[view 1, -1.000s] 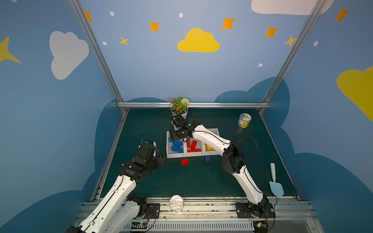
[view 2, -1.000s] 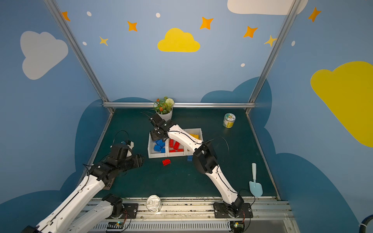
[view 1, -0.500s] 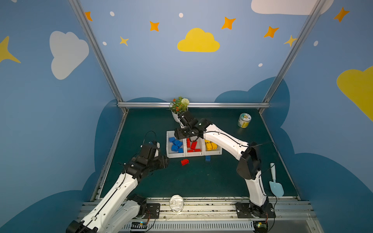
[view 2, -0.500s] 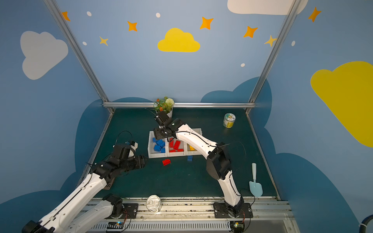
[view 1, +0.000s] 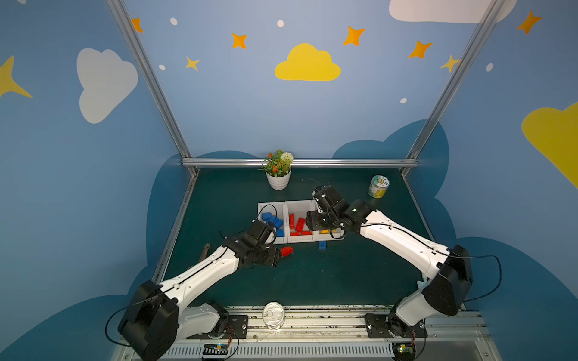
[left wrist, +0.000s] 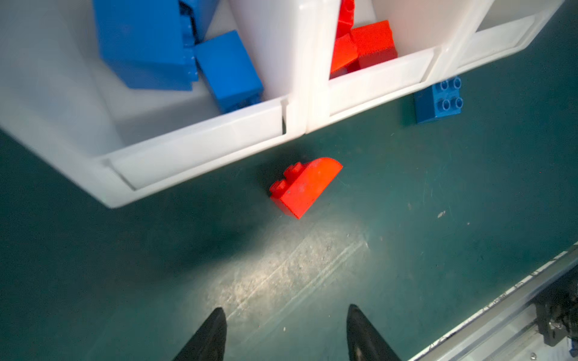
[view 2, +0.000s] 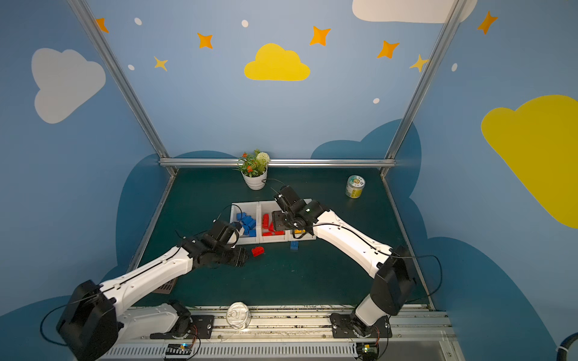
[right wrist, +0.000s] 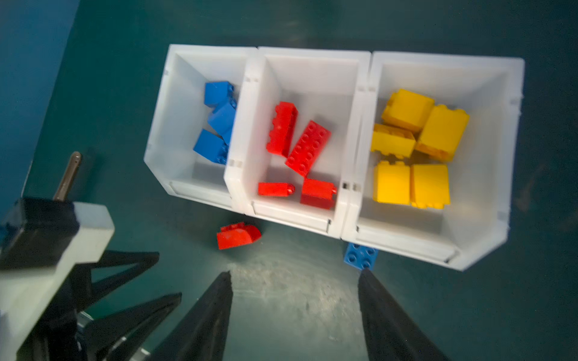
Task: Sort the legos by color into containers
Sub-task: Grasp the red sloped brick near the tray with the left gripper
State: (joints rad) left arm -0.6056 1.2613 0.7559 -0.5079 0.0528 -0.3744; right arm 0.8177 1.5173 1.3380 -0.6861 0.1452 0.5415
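Green mat [view 1: 312, 281] bears one red lego [left wrist: 305, 187]; left tool [left wrist: 285, 308], right tool [right wrist: 295, 272] both released.

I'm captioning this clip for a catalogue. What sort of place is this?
Likely a robot lab cell dressed as a playroom: two white arms bolted at a green tabletop, metal-framed blue walls painted with clouds and stars, white bins of toy bricks.

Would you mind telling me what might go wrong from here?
The red brick lies on its side with a rounded edge, close to the bins' front wall; the open left gripper may slip off it or bump the wall.
The blue brick sits right beside the yellow bin's front, leaving little finger room.
The open right gripper hangs near the left one; they might collide.
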